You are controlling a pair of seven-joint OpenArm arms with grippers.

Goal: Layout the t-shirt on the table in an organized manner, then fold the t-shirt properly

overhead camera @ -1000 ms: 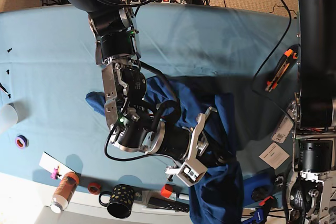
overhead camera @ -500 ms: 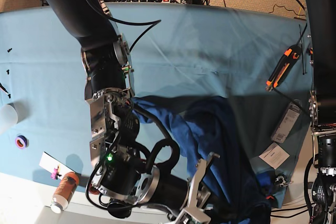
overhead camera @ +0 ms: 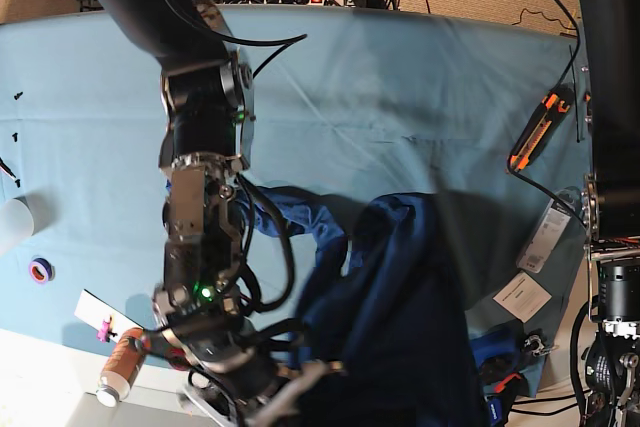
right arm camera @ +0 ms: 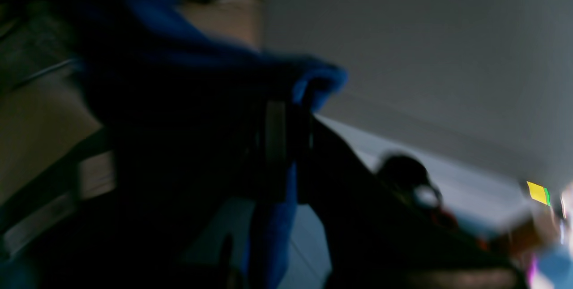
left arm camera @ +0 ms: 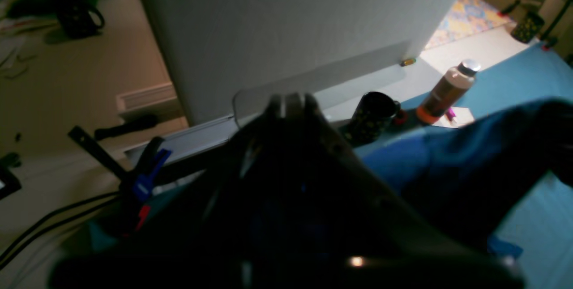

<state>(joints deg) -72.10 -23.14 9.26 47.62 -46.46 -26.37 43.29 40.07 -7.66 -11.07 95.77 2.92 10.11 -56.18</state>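
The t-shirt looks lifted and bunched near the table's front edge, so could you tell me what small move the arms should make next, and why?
Probably carry the t-shirt back over the middle of the table and spread the two grips apart. The right gripper is shut on a fold of it, the left gripper is shut too, and the fabric hangs crumpled by the front edge, near the mug and bottle.

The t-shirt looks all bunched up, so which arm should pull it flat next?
Probably the right arm. Its gripper is shut on the t-shirt, with blue cloth pinched between the fingers. The left gripper is shut too, but whether it holds cloth is too dark to tell.
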